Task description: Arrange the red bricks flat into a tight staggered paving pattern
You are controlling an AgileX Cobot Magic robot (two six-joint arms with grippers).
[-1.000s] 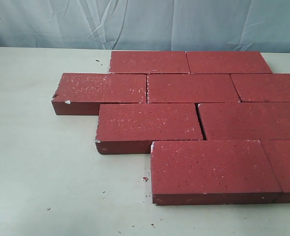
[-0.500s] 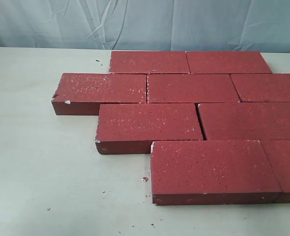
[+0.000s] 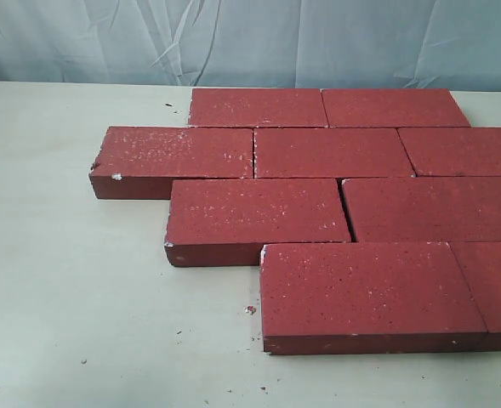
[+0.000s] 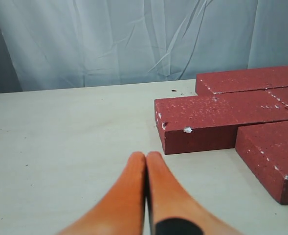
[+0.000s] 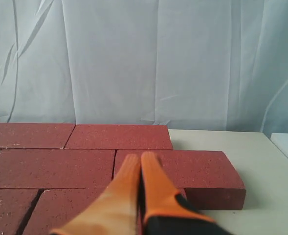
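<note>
Pale blue wrinkled curtain (image 3: 233, 42) across the far side. Off-white table (image 3: 80, 297) fills the rest, bare on the left. The red bricks (image 3: 331, 153) lie flat on the centre and right of the table, nine counted, in four rows. The far row has two, the next three, the next two and the near row two, and the right ends of some run out of the exterior view. Each row is offset sideways from the one behind it, so the end seams are staggered. Most seams are tight. A thin dark gap shows between the two bricks of the third row. The faces are dark red, rough and speckled white. The leftmost brick (image 3: 175, 157) has a white chip on its near left corner, and the brick (image 3: 257, 217) in front of it has one too. The left gripper (image 4: 146, 156) appears only in its wrist view. Its orange fingers (image 4: 126, 196) are pressed together, grasping nothing, and point across bare table towards the leftmost brick, apart from it. The right gripper (image 5: 140, 157) is likewise clenched and empty. It is held high over the bricks on the right side of the layout, clear of them. A few small crumbs (image 3: 250, 310) lie on the table just left of the near row.
</note>
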